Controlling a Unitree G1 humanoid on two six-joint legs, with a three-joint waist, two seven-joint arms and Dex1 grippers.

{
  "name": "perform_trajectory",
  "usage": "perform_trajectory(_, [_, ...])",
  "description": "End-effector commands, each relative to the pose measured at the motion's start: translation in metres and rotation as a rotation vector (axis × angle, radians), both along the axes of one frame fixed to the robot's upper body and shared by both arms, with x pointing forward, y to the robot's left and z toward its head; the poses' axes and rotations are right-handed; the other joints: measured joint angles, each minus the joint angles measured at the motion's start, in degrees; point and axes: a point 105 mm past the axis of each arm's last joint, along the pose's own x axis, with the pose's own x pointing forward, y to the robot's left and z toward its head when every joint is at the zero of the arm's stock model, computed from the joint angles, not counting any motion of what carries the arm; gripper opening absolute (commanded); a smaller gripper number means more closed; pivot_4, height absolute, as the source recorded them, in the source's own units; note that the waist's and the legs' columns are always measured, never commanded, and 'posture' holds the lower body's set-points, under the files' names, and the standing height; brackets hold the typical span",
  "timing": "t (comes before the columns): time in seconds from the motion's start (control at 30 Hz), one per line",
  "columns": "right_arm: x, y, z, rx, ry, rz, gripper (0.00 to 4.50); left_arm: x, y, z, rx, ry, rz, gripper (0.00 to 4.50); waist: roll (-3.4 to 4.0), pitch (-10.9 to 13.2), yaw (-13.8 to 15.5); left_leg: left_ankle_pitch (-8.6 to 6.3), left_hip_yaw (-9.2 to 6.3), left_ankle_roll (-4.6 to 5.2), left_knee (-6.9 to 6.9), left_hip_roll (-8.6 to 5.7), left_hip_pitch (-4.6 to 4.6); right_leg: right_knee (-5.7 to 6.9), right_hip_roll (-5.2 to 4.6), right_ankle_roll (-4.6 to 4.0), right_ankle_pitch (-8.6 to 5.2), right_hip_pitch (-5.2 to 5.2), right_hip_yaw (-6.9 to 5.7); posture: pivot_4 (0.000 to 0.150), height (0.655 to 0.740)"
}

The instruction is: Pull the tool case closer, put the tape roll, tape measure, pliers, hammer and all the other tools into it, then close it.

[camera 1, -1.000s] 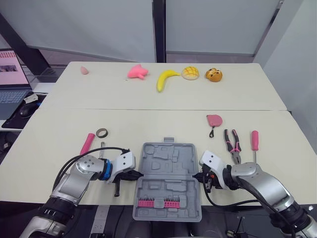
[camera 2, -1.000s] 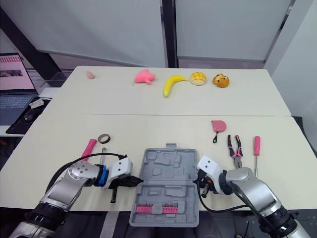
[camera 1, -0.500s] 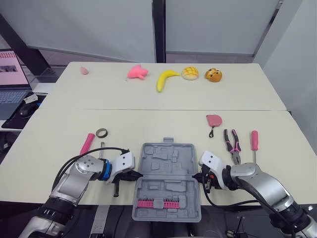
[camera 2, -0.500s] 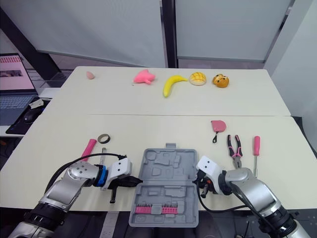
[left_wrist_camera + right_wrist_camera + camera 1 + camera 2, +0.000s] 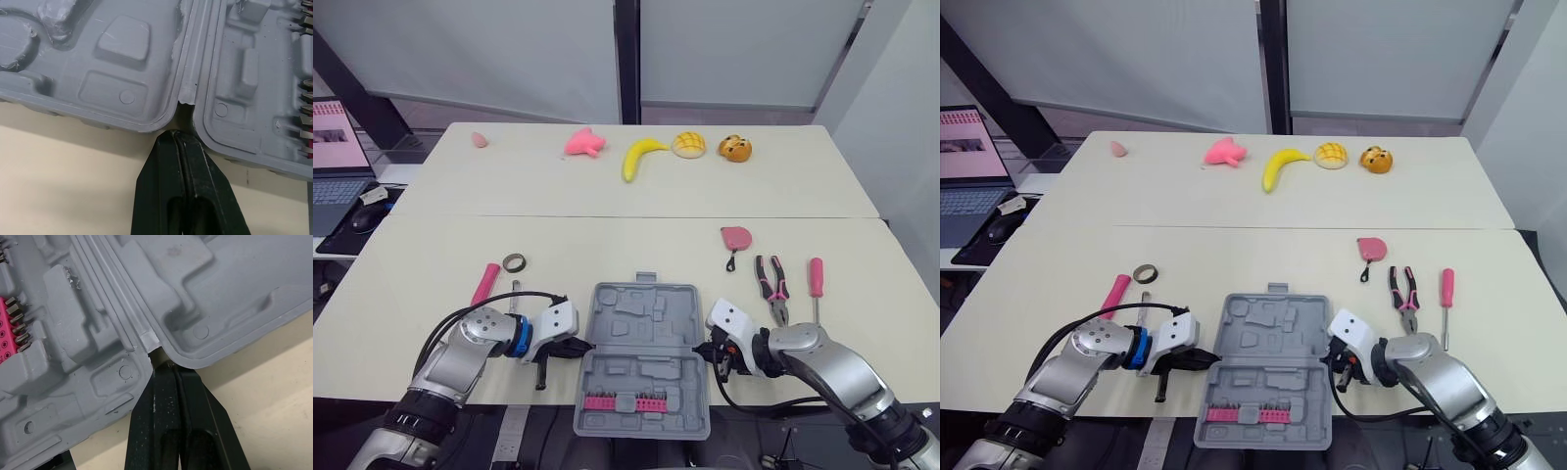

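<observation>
Both are sitting w/ fingers pinched shut, nothing clamped. Left gripper (image 5: 579, 346) is poking the tool case (image 5: 642, 357) at one hinge notch, right gripper (image 5: 703, 352) at the other. Case is lying open btwn them, hinge line running tip to tip, so neither arm's nearer imo.

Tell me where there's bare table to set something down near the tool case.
Widest bare patch: beyond the tool case, between the tape roll and the tape measure, up to the banana. Crowded: the case's right side with pliers and screwdriver; both hinge ends, where the left gripper and right gripper sit.
</observation>
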Motion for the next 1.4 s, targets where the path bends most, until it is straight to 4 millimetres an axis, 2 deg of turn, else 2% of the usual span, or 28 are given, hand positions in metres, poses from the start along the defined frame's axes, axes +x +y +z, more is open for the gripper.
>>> perform_trajectory(0.03, [0.001,0.0,-0.001,0.006,0.014,-0.017,0.04,-0.004,0.004,0.0,0.014,0.006,-0.011,0.0,0.0,0.0,0.0,0.0,0.0,0.0,0.0,0.01,0.01,0.0,0.02,0.0,0.0,0.0,0.0,0.15,0.7369])
perform_trajectory(0.3, [0.01,-0.028,0.01,-0.011,-0.049,-0.073,0.04,0.007,0.026,0.016,0.037,-0.051,0.05,0.0,0.0,0.0,0.2,0.0,0.0,0.0,0.0,0.01,0.0,0.0,0.02,-0.01,0.01,0.01,0.01,0.15,0.7369])
perform_trajectory(0.5, [0.017,-0.059,0.048,0.018,-0.255,-0.094,0.04,0.02,0.066,0.068,-0.108,-0.182,0.257,0.0,0.01,0.0,0.2,0.0,0.0,0.0,-0.03,0.03,-0.05,-0.02,0.02,-0.01,0.0,-0.04,-0.01,0.15,0.7369])
perform_trajectory(0.6, [0.021,-0.089,0.07,-0.005,-0.359,-0.15,0.04,0.021,0.11,0.085,-0.098,-0.241,0.433,0.0,0.01,0.0,0.1,-0.01,0.03,0.01,-0.04,0.04,-0.05,-0.04,0.02,-0.01,0.0,-0.04,0.01,0.15,0.7369])
perform_trajectory(0.67, [0.02,-0.115,0.085,-0.045,-0.404,-0.176,0.0,0.018,0.149,0.097,-0.081,-0.283,0.582,0.36,0.03,0.0,0.1,-0.01,0.05,0.01,-0.04,0.04,-0.02,-0.04,0.02,-0.01,0.0,-0.03,0.02,0.15,0.7369])
perform_trajectory(0.7, [0.019,-0.124,0.09,-0.058,-0.418,-0.185,0.0,0.016,0.162,0.1,-0.078,-0.292,0.628,0.52,0.02,0.0,0.1,-0.01,0.05,0.01,-0.05,0.04,-0.03,-0.04,0.02,-0.01,0.0,-0.04,0.01,0.15,0.7369])
perform_trajectory(0.77, [0.017,-0.14,0.102,-0.084,-0.435,-0.192,0.0,0.007,0.187,0.106,-0.075,-0.291,0.713,1.13,0.02,0.0,0.1,-0.01,0.07,0.01,-0.05,0.06,0.0,-0.04,0.03,-0.01,0.0,-0.03,0.01,0.15,0.7369])
perform_trajectory(0.87, [0.014,-0.162,0.118,-0.116,-0.45,-0.201,0.57,-0.013,0.222,0.106,-0.037,-0.277,0.828,2.03,0.02,0.0,0.1,-0.01,0.1,0.01,-0.06,0.05,0.02,-0.05,0.03,-0.01,0.0,0.0,0.03,0.15,0.7369])
perform_trajectory(0.93, [0.013,-0.173,0.126,-0.131,-0.453,-0.209,1.02,-0.025,0.238,0.102,-0.021,-0.258,0.889,2.69,0.02,0.0,0.1,-0.01,0.13,0.01,-0.09,0.07,0.05,-0.05,0.03,-0.02,-0.01,0.0,0.05,0.15,0.7369])
perform_trajectory(1.1, [0.004,-0.192,0.129,-0.169,-0.407,-0.197,2.04,-0.048,0.251,0.093,-0.018,-0.202,0.955,4.3,0.01,0.0,0.1,-0.01,0.12,0.01,-0.09,0.09,0.04,-0.05,0.03,-0.03,-0.01,0.01,0.04,0.15,0.7369])
perform_trajectory(1.13, [0.003,-0.194,0.128,-0.175,-0.4,-0.198,2.28,-0.052,0.252,0.091,-0.021,-0.195,0.968,4.5,0.01,0.0,0.2,-0.01,0.14,0.01,-0.09,0.09,0.05,-0.05,0.03,-0.03,-0.01,0.02,0.05,0.15,0.7369])
perform_trajectory(1.3, [-0.003,-0.204,0.118,-0.213,-0.357,-0.192,3.31,-0.059,0.251,0.087,-0.023,-0.194,0.976,4.5,0.01,0.0,0.3,-0.01,0.14,0.01,-0.09,0.09,0.07,-0.05,0.03,-0.03,-0.01,0.04,0.05,0.15,0.7369])
perform_trajectory(1.4, [-0.005,-0.207,0.114,-0.21,-0.344,-0.197,4.25,-0.057,0.247,0.089,-0.031,-0.204,0.975,4.5,0.0,0.0,0.4,0.0,0.14,0.0,-0.08,0.1,0.09,-0.05,0.03,-0.03,-0.01,0.07,0.05,0.15,0.7369])
